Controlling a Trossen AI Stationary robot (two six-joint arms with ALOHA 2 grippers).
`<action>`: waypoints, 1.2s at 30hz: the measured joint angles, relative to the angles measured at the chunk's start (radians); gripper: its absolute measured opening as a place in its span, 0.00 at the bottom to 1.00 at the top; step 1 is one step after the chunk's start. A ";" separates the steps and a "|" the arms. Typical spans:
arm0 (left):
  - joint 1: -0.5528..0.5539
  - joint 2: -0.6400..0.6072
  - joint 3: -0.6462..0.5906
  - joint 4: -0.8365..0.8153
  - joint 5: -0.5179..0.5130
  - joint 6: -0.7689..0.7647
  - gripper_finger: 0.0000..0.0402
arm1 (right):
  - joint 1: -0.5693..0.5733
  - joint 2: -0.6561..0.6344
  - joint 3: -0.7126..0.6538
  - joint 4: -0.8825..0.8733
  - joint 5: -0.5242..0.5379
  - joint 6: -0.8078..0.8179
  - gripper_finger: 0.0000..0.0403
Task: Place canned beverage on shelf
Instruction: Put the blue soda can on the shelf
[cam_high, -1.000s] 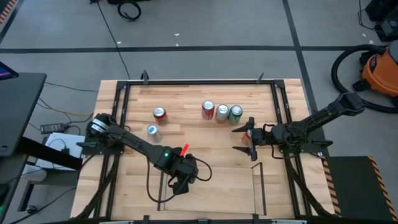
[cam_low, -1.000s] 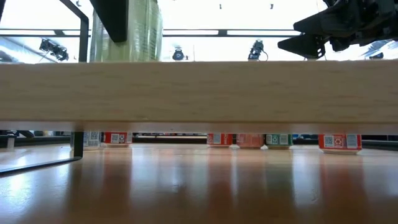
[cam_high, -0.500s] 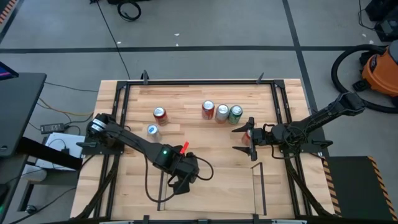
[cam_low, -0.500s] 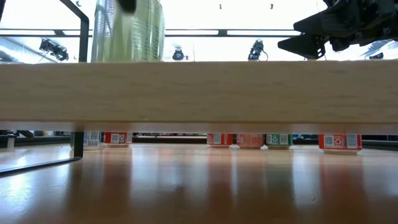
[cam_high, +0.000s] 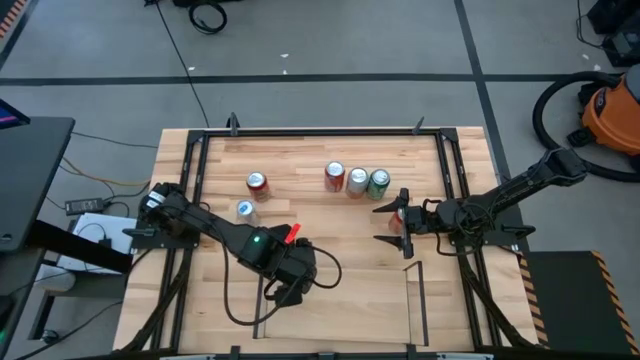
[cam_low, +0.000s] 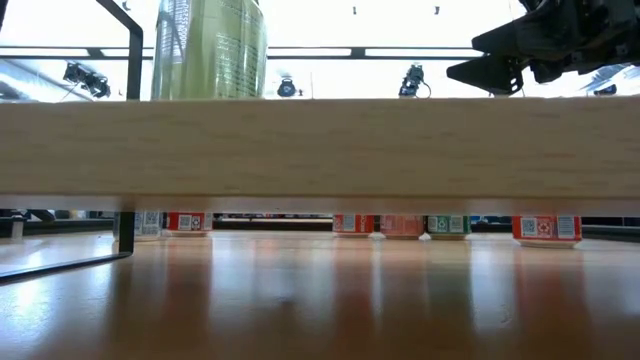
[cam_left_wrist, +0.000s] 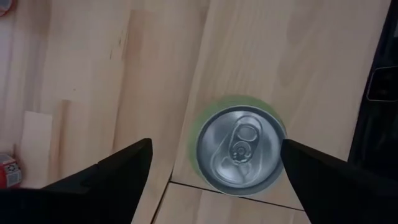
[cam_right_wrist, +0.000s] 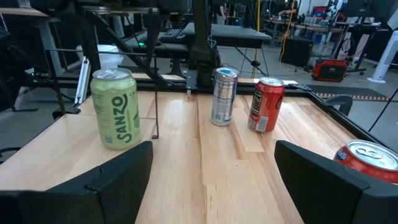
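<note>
A green can (cam_left_wrist: 239, 152) stands upright on the light wood floor (cam_left_wrist: 292, 56) of the small black-rod shelf (cam_high: 411, 300) at the table's near middle. It also shows in the low view (cam_low: 210, 50) and the right wrist view (cam_right_wrist: 115, 115). My left gripper (cam_high: 285, 290) hovers above it, open, with its fingers on either side of the can's top and apart from it. My right gripper (cam_high: 382, 224) is open at the table's right. A red can (cam_high: 402, 214) stands close by its fingers, and I cannot tell if it touches them.
Loose cans stand on the table: a red one (cam_high: 258, 183) and a silver one (cam_high: 245, 210) at the far left, and a red (cam_high: 335, 176), a pale (cam_high: 357, 181) and a green one (cam_high: 379, 182) at the far middle. A larger black frame (cam_high: 320, 131) borders the tabletop.
My left gripper has gone up off the green can. Its finger no longer shows beside the can in the low view. The can stays upright on the shelf floor.
</note>
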 joint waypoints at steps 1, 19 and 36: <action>0.000 0.000 0.000 -0.002 -0.001 -0.001 0.91 | 0.000 0.000 0.000 -0.002 0.000 0.001 0.86; -0.001 -0.002 0.000 -0.044 -0.001 -0.041 0.91 | 0.000 0.000 0.000 -0.004 0.000 0.007 0.86; -0.003 -0.080 -0.001 -0.114 -0.086 -0.113 0.91 | 0.000 0.000 0.000 -0.008 0.000 0.007 0.86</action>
